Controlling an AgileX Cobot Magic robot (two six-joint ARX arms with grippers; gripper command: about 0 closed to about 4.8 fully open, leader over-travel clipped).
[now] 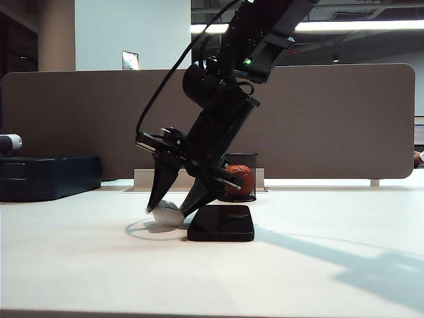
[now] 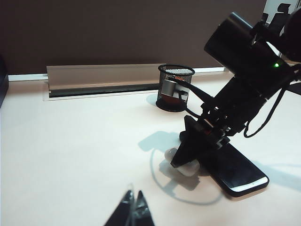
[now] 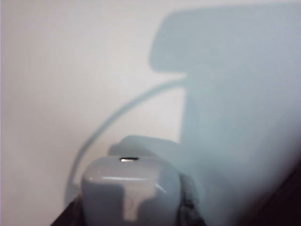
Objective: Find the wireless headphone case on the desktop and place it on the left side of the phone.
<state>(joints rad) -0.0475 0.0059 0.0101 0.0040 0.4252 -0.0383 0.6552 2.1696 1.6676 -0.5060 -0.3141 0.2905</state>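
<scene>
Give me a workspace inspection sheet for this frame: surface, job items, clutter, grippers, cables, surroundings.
Surface: white desktop, bare apart from the items below.
Job items: wireless headphone case at the desktop, just left of the phone; contact with the surface cannot be told.
Clutter: black mesh cup with a red ball behind the phone; dark box far left.
Grippers: right gripper shut on the case, tilted down; left gripper shut, hangs apart over bare desktop.
Cables: black cable along the right arm.
Surroundings: brown-grey partition behind.
</scene>
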